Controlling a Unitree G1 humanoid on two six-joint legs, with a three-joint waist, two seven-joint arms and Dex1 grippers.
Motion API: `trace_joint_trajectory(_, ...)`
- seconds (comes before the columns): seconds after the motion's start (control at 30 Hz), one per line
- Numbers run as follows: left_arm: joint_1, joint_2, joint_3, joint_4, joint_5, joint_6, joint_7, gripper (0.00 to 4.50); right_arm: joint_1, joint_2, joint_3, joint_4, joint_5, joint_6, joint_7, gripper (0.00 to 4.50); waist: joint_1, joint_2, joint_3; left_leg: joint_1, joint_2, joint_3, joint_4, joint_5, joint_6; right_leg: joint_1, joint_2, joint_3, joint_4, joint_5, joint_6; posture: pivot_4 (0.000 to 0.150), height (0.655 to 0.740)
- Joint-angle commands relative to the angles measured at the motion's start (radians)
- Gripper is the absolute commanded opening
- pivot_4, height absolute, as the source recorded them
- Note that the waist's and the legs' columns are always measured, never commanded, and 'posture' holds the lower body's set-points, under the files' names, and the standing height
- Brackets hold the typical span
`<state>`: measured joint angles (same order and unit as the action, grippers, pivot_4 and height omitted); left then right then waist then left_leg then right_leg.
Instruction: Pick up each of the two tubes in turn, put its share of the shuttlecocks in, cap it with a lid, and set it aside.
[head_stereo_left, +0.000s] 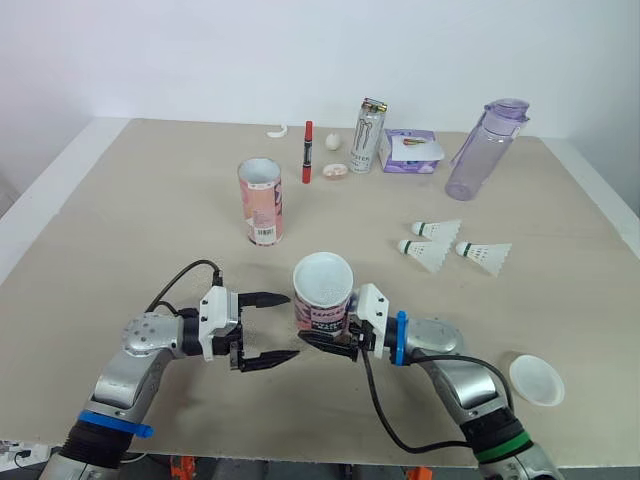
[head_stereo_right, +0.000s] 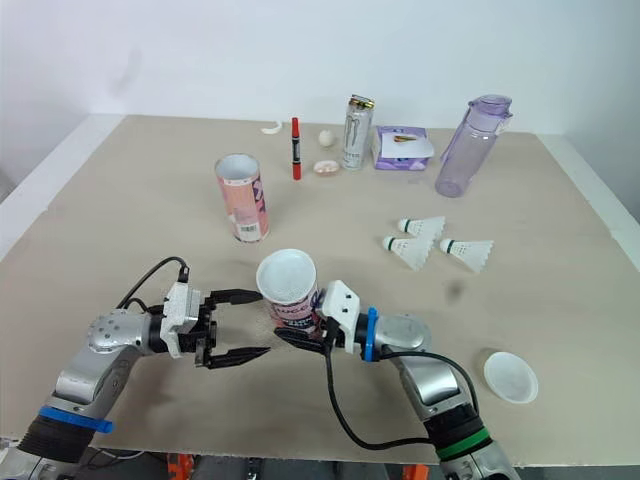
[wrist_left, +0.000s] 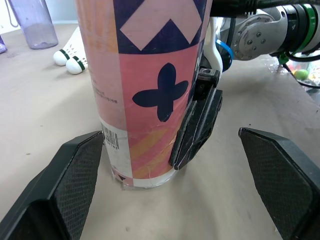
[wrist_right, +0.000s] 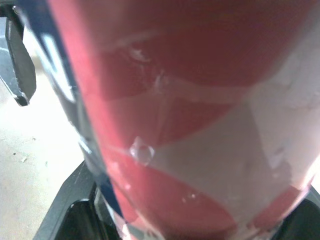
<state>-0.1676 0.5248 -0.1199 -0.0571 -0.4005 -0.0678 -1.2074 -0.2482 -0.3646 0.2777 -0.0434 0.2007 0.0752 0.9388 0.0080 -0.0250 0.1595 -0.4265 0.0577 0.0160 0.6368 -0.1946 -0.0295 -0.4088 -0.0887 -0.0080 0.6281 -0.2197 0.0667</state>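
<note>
Pinching the near tube (head_stereo_left: 322, 290) at lower centre, the right gripper (head_stereo_left: 324, 343) clamps its base. Just left, the left gripper (head_stereo_left: 288, 326) faces it, jaws spread wide. A lid (head_stereo_left: 536, 380) lies lower right, three shuttlecocks (head_stereo_left: 427, 253) right of centre, and the far tube (head_stereo_left: 261, 200) stands upright beyond, left of centre.

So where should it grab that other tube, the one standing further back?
Probably by the middle of its wall, coming in level from the near side. The far tube stands upright, open mouth up, so a sideways pinch fits its round body, as the right gripper does on the near tube.
</note>
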Motion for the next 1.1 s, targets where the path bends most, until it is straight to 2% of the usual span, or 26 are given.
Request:
trace_joint_trajectory(0.03, -0.004, -0.009, 0.006, -0.005, 0.003, -0.033, 0.001, 4.50, -0.008, -0.010, -0.012, -0.031, 0.005, -0.010, 0.001, 3.01, 0.000, 0.000, 0.000, 0.000, 0.000, 0.000, 0.000, 0.000, 0.000, 0.000, 0.000, 0.000, 0.000, 0.000, 0.000, 0.150, 0.7400)
trace_joint_trajectory(0.2, -0.014, -0.024, -0.015, -0.023, -0.001, -0.023, -0.001, 4.50, 0.070, -0.084, -0.119, -0.201, 0.090, 0.053, -0.012, 3.01, 0.003, 0.000, 0.000, 0.001, 0.001, 0.000, 0.000, 0.000, 0.000, 0.000, 0.001, 0.000, 0.002, -0.001, -0.001, 0.150, 0.7400)
trace_joint_trajectory(0.3, -0.015, -0.031, -0.025, -0.043, -0.012, -0.006, -0.005, 4.50, 0.150, -0.157, -0.237, -0.319, 0.163, 0.110, -0.028, 3.01, 0.003, 0.000, 0.000, 0.001, 0.001, 0.000, 0.000, 0.000, 0.000, 0.000, 0.001, 0.002, 0.002, -0.001, -0.002, 0.150, 0.7400)
trace_joint_trajectory(0.4, -0.025, -0.045, -0.041, -0.048, -0.027, 0.003, -0.019, 4.50, 0.248, -0.217, -0.476, -0.421, 0.301, 0.234, -0.111, 3.01, 0.006, 0.001, 0.000, 0.000, 0.001, -0.001, 0.000, 0.000, 0.000, 0.000, 0.002, 0.001, 0.002, -0.003, -0.001, 0.150, 0.7400)
trace_joint_trajectory(0.5, -0.035, -0.061, -0.045, -0.067, -0.047, 0.017, -0.020, 4.50, 0.311, -0.232, -0.638, -0.428, 0.382, 0.305, -0.181, 3.01, 0.005, 0.001, 0.000, 0.001, 0.001, 0.000, 0.000, 0.000, 0.000, 0.001, 0.002, 0.003, 0.002, -0.003, -0.001, 0.150, 0.7400)
trace_joint_trajectory(0.63, -0.041, -0.095, -0.043, -0.106, -0.078, 0.059, 0.006, 4.50, 0.353, -0.229, -0.848, -0.321, 0.432, 0.336, -0.272, 3.01, 0.003, 0.001, 0.000, 0.002, 0.001, 0.000, 0.001, 0.000, 0.000, 0.001, 0.002, 0.003, 0.002, -0.002, -0.002, 0.150, 0.7400)
trace_joint_trajectory(0.73, -0.023, -0.111, -0.052, -0.129, -0.073, 0.070, 0.026, 4.50, 0.368, -0.234, -0.953, -0.170, 0.392, 0.291, -0.327, 3.01, 0.003, 0.002, 0.000, 0.002, 0.001, 0.000, 0.001, 0.000, 0.000, 0.001, 0.003, 0.004, 0.002, -0.002, -0.002, 0.150, 0.7400)
trace_joint_trajectory(0.97, -0.011, -0.128, -0.068, -0.143, -0.049, 0.060, 0.059, 4.50, 0.317, -0.257, -1.028, 0.113, 0.314, 0.186, -0.410, 3.01, -0.001, 0.008, -0.001, 0.003, 0.000, 0.001, 0.001, 0.000, 0.000, 0.001, 0.007, 0.011, 0.002, -0.002, -0.001, 0.150, 0.7400)
trace_joint_trajectory(1.1, -0.005, -0.125, -0.075, -0.147, -0.037, 0.055, 0.066, 4.50, 0.252, -0.282, -1.024, 0.305, 0.268, 0.131, -0.448, 3.01, -0.002, 0.011, 0.000, 0.004, 0.000, 0.001, 0.001, 0.000, 0.001, 0.001, 0.014, 0.024, 0.002, -0.002, -0.001, 0.150, 0.7400)
